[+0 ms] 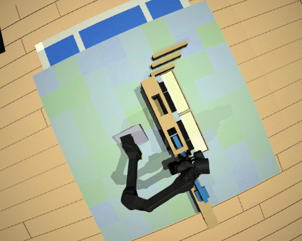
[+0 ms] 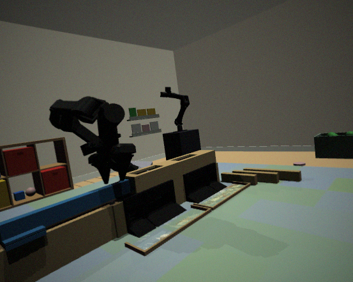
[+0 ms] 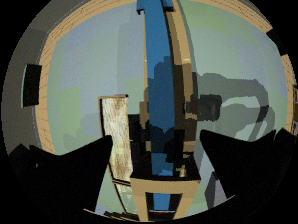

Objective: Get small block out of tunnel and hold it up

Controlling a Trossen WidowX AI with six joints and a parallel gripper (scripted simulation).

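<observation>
Mat [image 1: 99, 120] [image 2: 276, 223]: blue-green patchwork
Floor [image 1: 285, 90] [image 2: 256, 157]: pale planks
Far right: dark bin [image 2: 339, 147]
Left: cube shelf [image 2: 69, 166]
Gripper [image 1: 184, 156] [image 2: 114, 182] [image 3: 157, 137]: fingers wide apart, empty

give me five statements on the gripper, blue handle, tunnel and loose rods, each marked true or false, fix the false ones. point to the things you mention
1. The gripper [image 1: 182, 161] [image 2: 113, 181] [image 3: 157, 137] is shut on the blue handle [image 1: 201, 191] [image 2: 62, 204] [image 3: 159, 45]. False: its fingers are spread wide with nothing between them.
2. The blue handle sticks out of one end of the wooden tunnel [image 1: 152, 84] [image 2: 209, 156] [image 3: 165, 185]. True.
3. Three loose rods [image 1: 170, 50] [image 2: 272, 175] lie beyond the tunnel's far end. True.
4. The tunnel's top has no openings. False: it has two.
5. The small block is held up in the gripper. False: the gripper holds nothing.
</observation>
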